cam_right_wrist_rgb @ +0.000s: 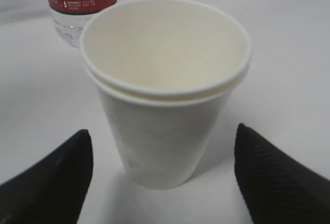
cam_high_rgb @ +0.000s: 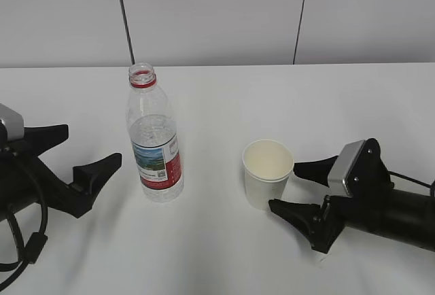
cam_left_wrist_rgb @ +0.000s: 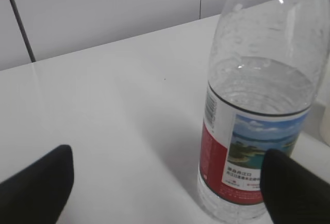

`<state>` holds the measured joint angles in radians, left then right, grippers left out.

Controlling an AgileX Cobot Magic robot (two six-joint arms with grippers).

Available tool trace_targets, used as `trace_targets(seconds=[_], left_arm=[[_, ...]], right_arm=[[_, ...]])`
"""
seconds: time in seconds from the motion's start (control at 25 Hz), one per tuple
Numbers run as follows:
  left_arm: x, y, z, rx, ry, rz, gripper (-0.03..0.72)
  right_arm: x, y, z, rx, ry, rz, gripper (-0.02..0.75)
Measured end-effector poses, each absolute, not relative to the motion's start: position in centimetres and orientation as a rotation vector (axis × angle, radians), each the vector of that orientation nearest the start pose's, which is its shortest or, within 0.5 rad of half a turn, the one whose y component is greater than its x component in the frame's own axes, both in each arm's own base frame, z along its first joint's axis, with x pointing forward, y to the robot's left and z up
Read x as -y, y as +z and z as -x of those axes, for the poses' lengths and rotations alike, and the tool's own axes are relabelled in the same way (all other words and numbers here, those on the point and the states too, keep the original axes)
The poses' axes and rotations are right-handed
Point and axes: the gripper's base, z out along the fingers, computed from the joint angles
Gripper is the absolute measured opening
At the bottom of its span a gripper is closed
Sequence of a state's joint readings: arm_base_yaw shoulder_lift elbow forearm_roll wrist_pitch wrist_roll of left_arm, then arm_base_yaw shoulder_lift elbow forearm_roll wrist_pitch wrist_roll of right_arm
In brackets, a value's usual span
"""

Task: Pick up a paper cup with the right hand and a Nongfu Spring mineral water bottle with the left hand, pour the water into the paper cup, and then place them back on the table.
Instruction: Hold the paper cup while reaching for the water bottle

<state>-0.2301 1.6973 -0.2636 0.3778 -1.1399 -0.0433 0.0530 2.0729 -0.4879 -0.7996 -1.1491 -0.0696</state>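
Observation:
The Nongfu Spring mineral water bottle (cam_high_rgb: 154, 145) stands upright and uncapped on the white table (cam_high_rgb: 217, 254), and the water (cam_high_rgb: 153, 128) fills it to just above the red label. My left gripper (cam_high_rgb: 92, 147) is open, raised to the bottle's left, not touching it. In the left wrist view the bottle (cam_left_wrist_rgb: 258, 131) stands ahead of the right finger, and the left gripper (cam_left_wrist_rgb: 167, 164) holds nothing. The paper cup (cam_high_rgb: 267, 172) stands empty right of centre. My right gripper (cam_high_rgb: 287, 186) is open at its right side. In the right wrist view the cup (cam_right_wrist_rgb: 165, 95) sits at the mouth of the right gripper (cam_right_wrist_rgb: 162, 131), touching neither finger.
A grey panelled wall with dark vertical seams (cam_high_rgb: 124, 16) rises behind the table's far edge. A black cable loop (cam_high_rgb: 20, 240) hangs from the left arm at the near left. The bottle's base (cam_right_wrist_rgb: 77, 7) shows beyond the cup.

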Motion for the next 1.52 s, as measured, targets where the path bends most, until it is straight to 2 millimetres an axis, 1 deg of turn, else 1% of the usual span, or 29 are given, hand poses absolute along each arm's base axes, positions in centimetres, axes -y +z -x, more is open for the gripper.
trace_targets(seconds=[0.16, 0.28, 0.52, 0.6, 0.84, 1.08, 1.4, 1.52], left_arm=[[8.3, 13.9, -22.1, -1.722, -0.386, -0.553, 0.656], [8.3, 13.9, -22.1, -1.722, -0.386, -0.553, 0.656], [8.3, 13.9, -22.1, -1.722, -0.386, -0.553, 0.652], [8.3, 13.9, -22.1, -1.722, -0.387, -0.553, 0.650], [8.4, 13.8, -22.1, -1.751, -0.441, -0.509, 0.648], [8.5, 13.6, -21.9, -1.773, -0.448, -0.525, 0.638], [8.8, 13.3, -21.6, -1.783, -0.469, -0.594, 0.638], [8.8, 13.3, -21.6, -1.782, -0.472, -0.599, 0.638]], right_arm=[[-8.3, 7.4, -27.6, -1.731, 0.439, 0.876, 0.638], [-8.7, 7.0, -28.3, -1.725, 0.438, 0.874, 0.638], [-9.7, 5.2, -28.5, -1.763, 0.486, 0.886, 0.638], [-9.8, 4.9, -28.7, -1.764, 0.488, 0.888, 0.638], [-9.7, 4.8, -28.8, -1.773, 0.477, 0.868, 0.634], [-9.7, 4.8, -28.8, -1.775, 0.478, 0.865, 0.575], [-9.7, 4.8, -28.8, -1.775, 0.477, 0.864, 0.564], [-9.7, 4.8, -28.8, -1.775, 0.477, 0.864, 0.534]])
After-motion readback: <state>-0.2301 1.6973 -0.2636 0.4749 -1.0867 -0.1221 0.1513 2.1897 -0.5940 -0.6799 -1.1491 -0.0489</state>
